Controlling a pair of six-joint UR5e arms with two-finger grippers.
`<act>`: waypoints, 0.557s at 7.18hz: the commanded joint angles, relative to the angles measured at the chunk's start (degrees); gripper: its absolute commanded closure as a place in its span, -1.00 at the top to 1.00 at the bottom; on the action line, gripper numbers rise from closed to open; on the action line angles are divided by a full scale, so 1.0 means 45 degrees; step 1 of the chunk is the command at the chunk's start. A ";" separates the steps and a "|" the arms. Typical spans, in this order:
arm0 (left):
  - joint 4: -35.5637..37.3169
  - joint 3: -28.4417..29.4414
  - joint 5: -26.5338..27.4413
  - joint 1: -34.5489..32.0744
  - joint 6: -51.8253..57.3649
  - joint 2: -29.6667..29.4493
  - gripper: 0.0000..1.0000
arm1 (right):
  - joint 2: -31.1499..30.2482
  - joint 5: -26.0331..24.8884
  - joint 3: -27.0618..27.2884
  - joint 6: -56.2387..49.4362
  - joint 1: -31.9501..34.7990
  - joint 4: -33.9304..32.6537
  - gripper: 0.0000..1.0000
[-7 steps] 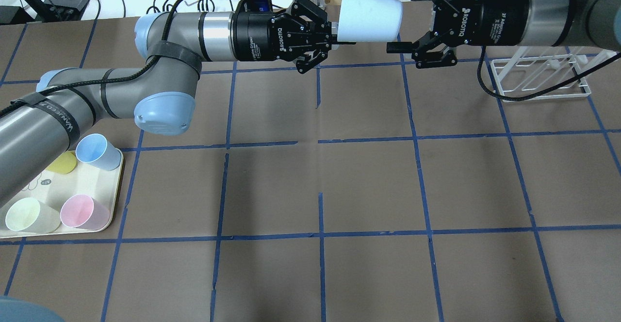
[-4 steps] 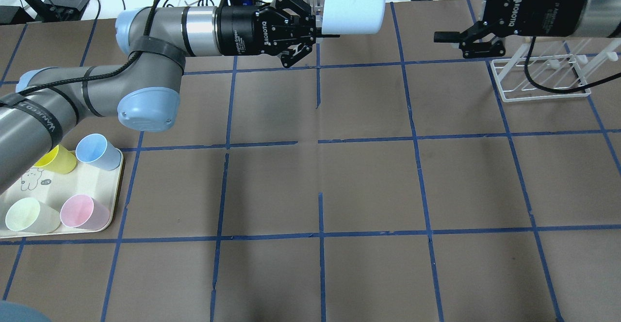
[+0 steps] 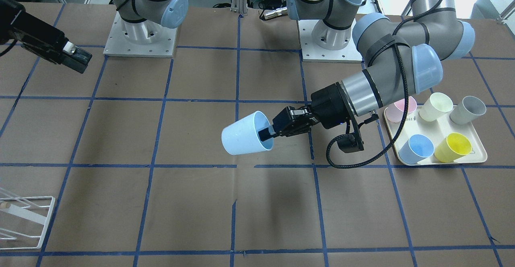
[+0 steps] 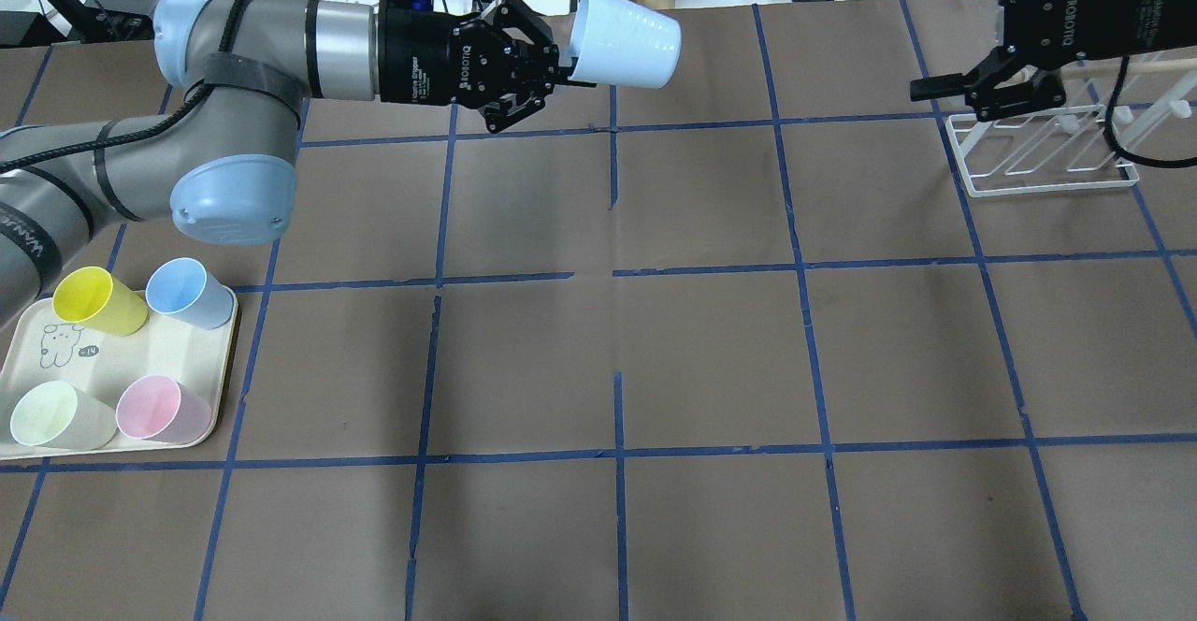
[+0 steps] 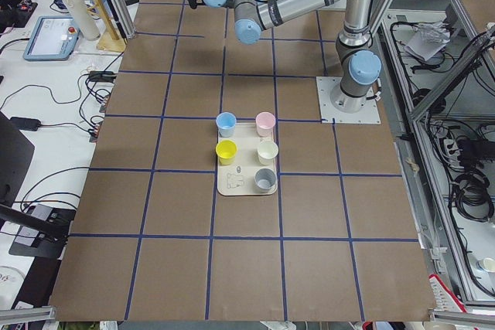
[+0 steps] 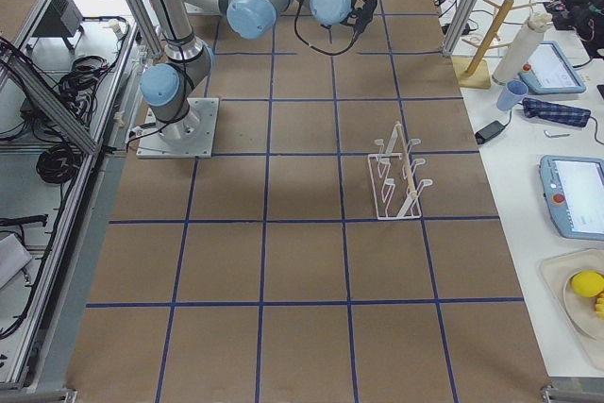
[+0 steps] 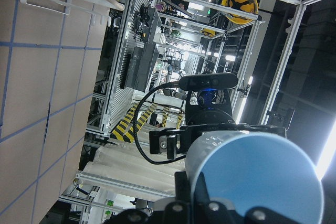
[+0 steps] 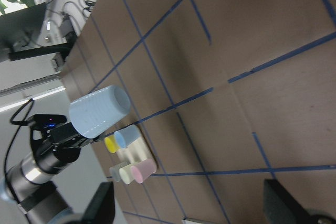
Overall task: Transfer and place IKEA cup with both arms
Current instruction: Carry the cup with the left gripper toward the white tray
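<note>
Five cups fill the tray; left gripper pinches the IKEA cup (right gripper spread, away from rack).

Cameras are watching from up behind the arms, across the table, far off at both ends, and on both wrists. The first two are both seeing the tray.

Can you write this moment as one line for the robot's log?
left pincer: shut on IKEA cup, held sideways in air | right pincer: open, empty, apart from cup | handover: done
</note>
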 commanded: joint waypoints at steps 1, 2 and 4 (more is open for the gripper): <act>-0.0875 -0.0098 0.3850 0.1110 0.1537 0.0457 -1.00 | -0.0833 -0.3859 -0.0043 0.1290 0.0873 -0.0701 1.00; -0.1599 -0.0040 0.6029 0.1620 0.3091 0.0846 -1.00 | -0.0913 -0.5638 -0.0101 0.2127 0.1730 -0.0779 1.00; -0.3725 0.0427 0.9362 0.3488 0.7364 0.1472 -1.00 | -0.0914 -0.8187 -0.0043 0.2311 0.3041 -0.1150 1.00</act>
